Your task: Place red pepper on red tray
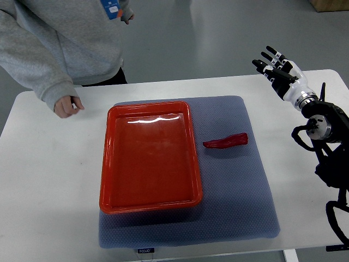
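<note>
Red pepper (226, 142) lying on the grey-blue mat (240, 213), just beside the right rim of the red tray (150, 204), tip toward the tray, not touching it. Tray empty. Task not yet begun, judging by that.

Right hand (279, 73) raised over the far right corner of the white table (38, 180), fingers spread, holding nothing, well apart from the pepper. No left arm anywhere in view.

A person in a grey sweatshirt (49, 43) standing at the far left, 1 hand (68, 105) loosely curled at the table edge, clear of the tray.

Likely trouble from here:
- Long reach down and left to the pepper; a low approach risks clipping the tray's raised rim and shoving it.
- Pepper flat, slim and tapered; fingertips may pinch mat fabric with it, or roll it away.
- Smooth skin, so a grip near the thin end could slip.
- Release too early drops it on the rim, not inside.
</note>
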`<move>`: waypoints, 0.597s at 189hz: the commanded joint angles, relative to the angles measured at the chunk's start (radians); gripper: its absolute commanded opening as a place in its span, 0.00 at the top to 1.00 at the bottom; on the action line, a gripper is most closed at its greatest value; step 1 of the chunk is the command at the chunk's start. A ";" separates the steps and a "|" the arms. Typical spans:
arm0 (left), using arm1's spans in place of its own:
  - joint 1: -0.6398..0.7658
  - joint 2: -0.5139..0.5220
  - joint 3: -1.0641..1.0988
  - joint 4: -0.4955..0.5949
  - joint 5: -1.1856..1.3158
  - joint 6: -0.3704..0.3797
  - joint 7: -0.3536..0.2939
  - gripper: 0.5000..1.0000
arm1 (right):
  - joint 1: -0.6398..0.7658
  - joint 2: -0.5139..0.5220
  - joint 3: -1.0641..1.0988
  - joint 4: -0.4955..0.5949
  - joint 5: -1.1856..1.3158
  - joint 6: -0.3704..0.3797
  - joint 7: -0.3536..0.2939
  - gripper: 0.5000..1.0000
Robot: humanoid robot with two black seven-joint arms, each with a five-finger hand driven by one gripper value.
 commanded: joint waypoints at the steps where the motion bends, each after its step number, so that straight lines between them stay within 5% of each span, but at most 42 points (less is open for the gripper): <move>1: 0.000 0.000 0.000 0.000 0.000 0.000 -0.002 0.00 | 0.000 0.000 -0.002 0.000 0.000 0.000 0.000 0.17; 113: 0.002 0.000 0.000 -0.003 0.001 -0.001 -0.005 0.00 | 0.003 0.000 -0.005 0.000 0.000 0.002 -0.001 0.17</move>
